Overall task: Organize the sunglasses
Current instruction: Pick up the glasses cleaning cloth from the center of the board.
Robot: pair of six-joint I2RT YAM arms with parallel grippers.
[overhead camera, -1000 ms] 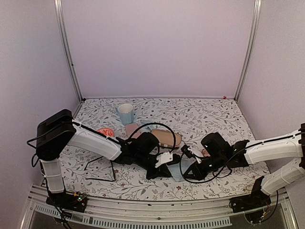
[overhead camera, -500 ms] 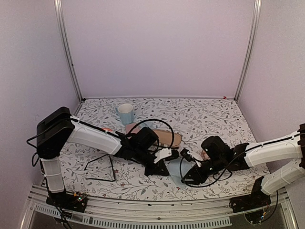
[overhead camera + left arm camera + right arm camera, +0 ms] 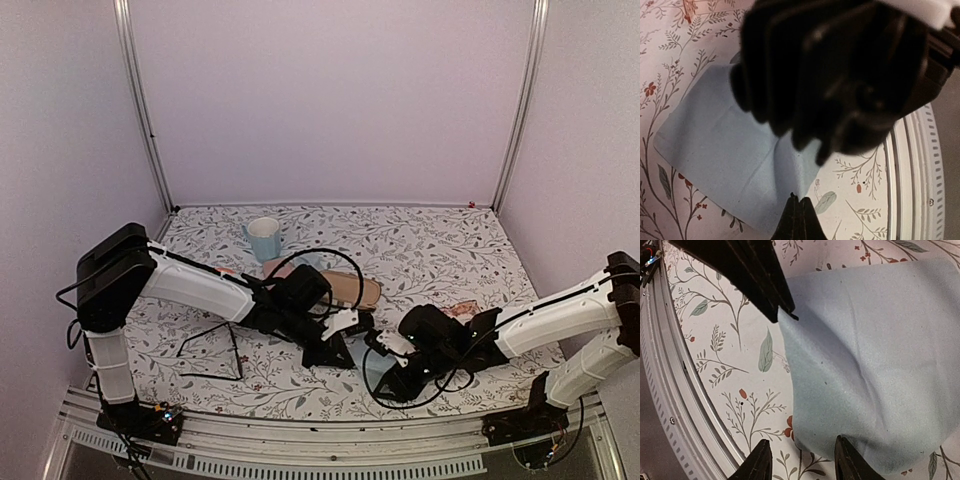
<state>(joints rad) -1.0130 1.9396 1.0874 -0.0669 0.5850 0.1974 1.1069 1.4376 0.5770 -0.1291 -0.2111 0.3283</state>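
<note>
seemingly you're handling the blue cloth (image 3: 875, 355), black sunglasses (image 3: 235, 352) untouched
left gripper (image 3: 797, 212) pinches its corner, right gripper (image 3: 802, 452) gapes at the edge: next, close there

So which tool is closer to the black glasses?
Left. The left tool, pinching the cloth, sits to the right of the black glasses. The right tool is farther right, beyond the cloth.

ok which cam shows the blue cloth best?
Right wrist: the blue cloth fills most of the frame, sharp, creases visible, though cropped at the right. Left wrist shows it partly behind a blurred black arm; top external shows only a small patch.
</note>
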